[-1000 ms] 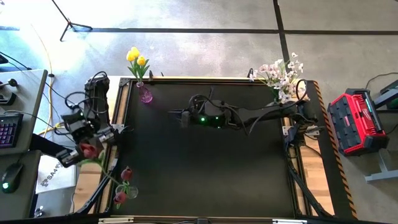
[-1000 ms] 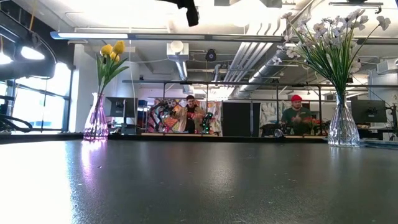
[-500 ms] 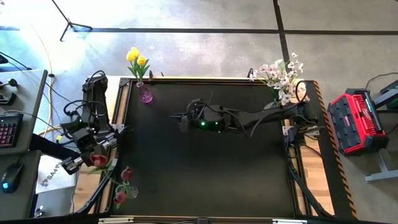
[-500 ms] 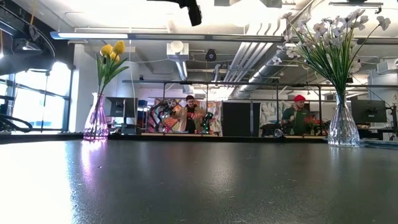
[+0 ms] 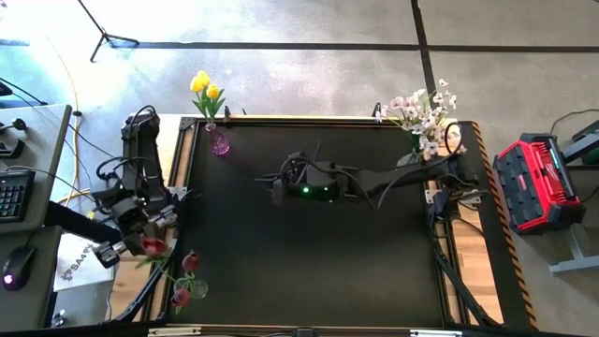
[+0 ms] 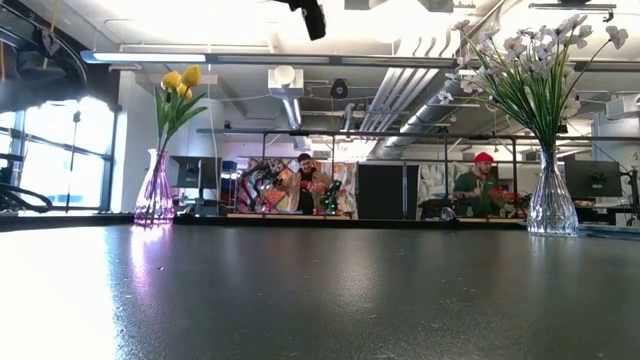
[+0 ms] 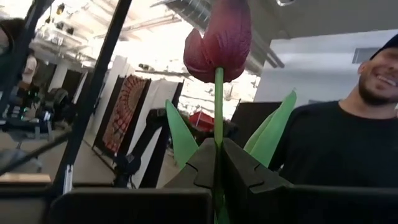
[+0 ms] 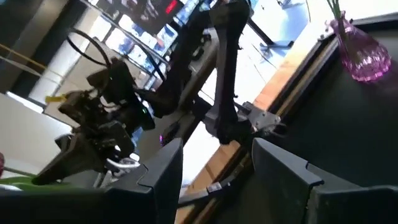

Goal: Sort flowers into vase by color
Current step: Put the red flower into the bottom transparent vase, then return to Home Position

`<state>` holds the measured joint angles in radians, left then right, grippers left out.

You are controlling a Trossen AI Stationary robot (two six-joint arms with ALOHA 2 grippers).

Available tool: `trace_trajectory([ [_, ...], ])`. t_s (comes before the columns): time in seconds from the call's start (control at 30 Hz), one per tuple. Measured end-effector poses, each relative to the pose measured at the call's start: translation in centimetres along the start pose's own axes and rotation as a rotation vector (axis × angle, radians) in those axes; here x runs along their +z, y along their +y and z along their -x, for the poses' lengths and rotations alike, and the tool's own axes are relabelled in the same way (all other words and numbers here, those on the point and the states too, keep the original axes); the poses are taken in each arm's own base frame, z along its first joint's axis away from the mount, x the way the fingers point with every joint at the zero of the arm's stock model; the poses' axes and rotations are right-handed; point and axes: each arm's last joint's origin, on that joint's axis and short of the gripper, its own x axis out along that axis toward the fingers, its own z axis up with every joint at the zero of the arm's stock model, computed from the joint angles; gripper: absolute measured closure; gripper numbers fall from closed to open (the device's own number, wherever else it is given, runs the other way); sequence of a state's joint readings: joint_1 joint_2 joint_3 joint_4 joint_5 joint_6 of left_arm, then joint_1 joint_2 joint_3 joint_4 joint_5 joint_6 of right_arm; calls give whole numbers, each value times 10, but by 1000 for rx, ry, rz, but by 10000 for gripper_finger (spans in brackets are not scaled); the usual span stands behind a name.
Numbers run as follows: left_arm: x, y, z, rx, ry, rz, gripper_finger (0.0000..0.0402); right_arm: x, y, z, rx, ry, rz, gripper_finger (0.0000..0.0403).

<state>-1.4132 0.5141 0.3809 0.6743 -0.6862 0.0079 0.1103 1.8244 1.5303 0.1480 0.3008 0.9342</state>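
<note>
This dark red tulip (image 7: 219,38) is light and floppy with a bendy plastic stem, so I've got my left hand (image 7: 219,165) clamped on the stem, bloom up. It's out past the desk's (image 5: 318,253) left edge, I think near the vase of red tulips (image 5: 187,288). My right hand (image 8: 214,163) hangs open over mid-desk.

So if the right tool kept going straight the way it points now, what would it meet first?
Probably the left arm. The right tool, open above the table's middle, faces it past the table edge; the purple vase sits off to one side. Depth is unclear.
</note>
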Motion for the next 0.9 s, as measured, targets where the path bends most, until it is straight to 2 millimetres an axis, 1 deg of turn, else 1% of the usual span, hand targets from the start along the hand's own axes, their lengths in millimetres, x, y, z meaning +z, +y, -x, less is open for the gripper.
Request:
trace_trajectory([
  [0.13,-13,-5,-6,9,57,3,401,-3,-2,0,-20,23,10,222],
  [0.3,-33,-9,-11,17,161,-60,401,-3,-3,0,-34,34,15,221],
  [0.37,-38,-9,-11,23,183,-61,401,-4,-3,0,-32,36,15,221],
  [0.47,-39,-9,-12,54,184,-50,395,-4,-4,0,-33,43,16,221],
  [0.6,-40,-8,-12,82,188,-34,367,-4,-3,0,-28,52,16,221],
  [0.9,-40,-8,-11,96,189,38,277,-6,-3,1,-29,62,12,221],
])
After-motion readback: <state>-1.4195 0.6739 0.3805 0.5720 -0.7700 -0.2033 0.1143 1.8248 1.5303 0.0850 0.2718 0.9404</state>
